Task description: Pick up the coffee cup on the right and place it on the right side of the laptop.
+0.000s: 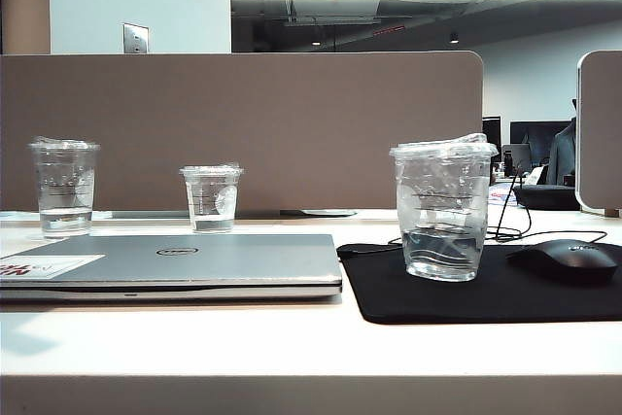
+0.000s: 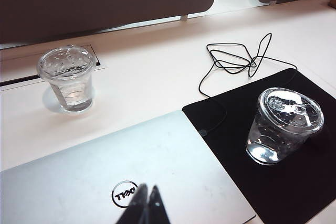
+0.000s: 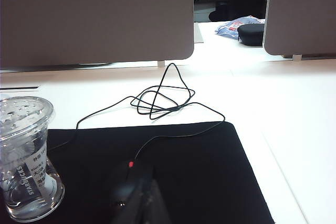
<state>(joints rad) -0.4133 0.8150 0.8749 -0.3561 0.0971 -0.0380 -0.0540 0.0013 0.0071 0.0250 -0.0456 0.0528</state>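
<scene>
The coffee cup (image 1: 443,206) is a clear lidded plastic cup with a little water. It stands upright on the black mouse mat (image 1: 505,300), right of the closed silver Dell laptop (image 1: 185,259). Neither gripper shows in the exterior view. My left gripper (image 2: 148,186) is shut and empty, hanging over the laptop (image 2: 173,156) by its round logo, with the coffee cup (image 2: 286,124) well off to one side. My right gripper (image 3: 149,182) is shut and empty above the mat (image 3: 210,171), beside the black mouse (image 3: 122,187). The coffee cup (image 3: 26,156) stands apart from it at the frame edge.
Two other clear lidded cups stand behind the laptop, one far left (image 1: 65,187) and a shorter one (image 1: 211,198). A black mouse (image 1: 569,259) lies on the mat's right part, its tangled cable (image 3: 157,100) trailing back. A brown partition (image 1: 243,128) closes the desk's rear.
</scene>
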